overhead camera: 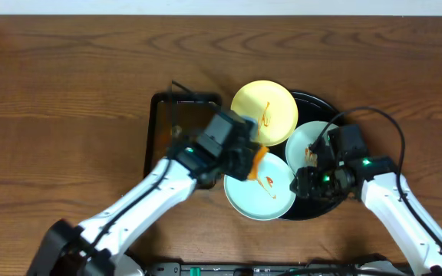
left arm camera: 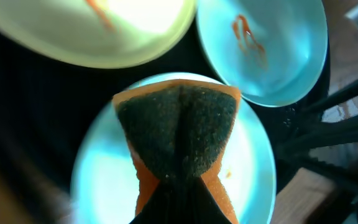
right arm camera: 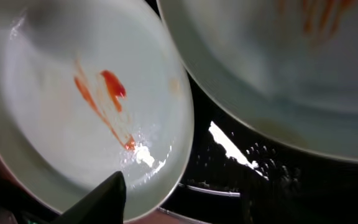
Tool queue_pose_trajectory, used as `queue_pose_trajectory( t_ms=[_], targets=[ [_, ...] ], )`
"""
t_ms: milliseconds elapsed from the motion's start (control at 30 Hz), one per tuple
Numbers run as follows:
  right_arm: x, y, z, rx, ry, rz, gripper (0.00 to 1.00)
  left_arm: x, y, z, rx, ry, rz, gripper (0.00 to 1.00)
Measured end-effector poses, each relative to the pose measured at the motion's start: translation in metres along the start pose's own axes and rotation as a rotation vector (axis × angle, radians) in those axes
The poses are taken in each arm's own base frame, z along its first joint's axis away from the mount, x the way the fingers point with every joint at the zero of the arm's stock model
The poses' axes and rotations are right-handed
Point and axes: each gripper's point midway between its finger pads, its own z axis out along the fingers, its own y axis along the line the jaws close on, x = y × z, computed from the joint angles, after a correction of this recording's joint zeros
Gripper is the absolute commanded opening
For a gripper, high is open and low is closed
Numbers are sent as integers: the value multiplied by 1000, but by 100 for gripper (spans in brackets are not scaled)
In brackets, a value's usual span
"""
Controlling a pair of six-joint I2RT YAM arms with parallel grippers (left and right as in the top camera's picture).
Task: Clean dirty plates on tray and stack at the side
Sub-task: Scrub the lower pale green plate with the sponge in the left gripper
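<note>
Three dirty plates lie on the round black tray (overhead camera: 328,102). The pale yellow plate (overhead camera: 265,111) is at the back, one mint plate (overhead camera: 307,139) at the right, and another mint plate (overhead camera: 261,192) at the front. All carry orange-red smears. My left gripper (overhead camera: 245,157) is shut on an orange sponge (left arm camera: 178,127), green scrub side out, held just over the front mint plate (left arm camera: 104,180). My right gripper (right arm camera: 179,193) stands open astride that plate's (right arm camera: 73,106) near rim, one finger (right arm camera: 101,199) over its inside. Its other finger is lost against the black tray.
A rectangular dark brown pan (overhead camera: 158,134) sits left of the tray, partly under my left arm. Bare wooden table surrounds everything. A black cable (overhead camera: 382,123) loops over my right arm.
</note>
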Motion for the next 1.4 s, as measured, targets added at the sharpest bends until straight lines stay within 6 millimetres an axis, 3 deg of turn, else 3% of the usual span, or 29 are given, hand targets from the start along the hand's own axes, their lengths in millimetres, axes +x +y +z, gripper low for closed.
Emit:
queue_pose_trajectory(
  t_ms=[233, 633, 800, 1033, 1267, 1400],
  targets=[
    [8, -5, 18, -32, -7, 71, 36, 22, -29, 35, 32, 76, -35, 7],
    [20, -13, 32, -34, 5, 145, 27, 32, -55, 44, 68, 90, -85, 8],
    [17, -12, 32, -41, -8, 154, 21, 40, -59, 57, 67, 120, -109, 8],
    [15, -11, 32, -46, -15, 160, 3, 44, -60, 72, 62, 134, -198, 8],
    [15, -12, 32, -45, -15, 165, 1, 53, -53, 85, 33, 170, -307, 8],
    [14, -12, 32, -45, -16, 164, 1, 51, -59, 88, 69, 175, -333, 7]
  ],
)
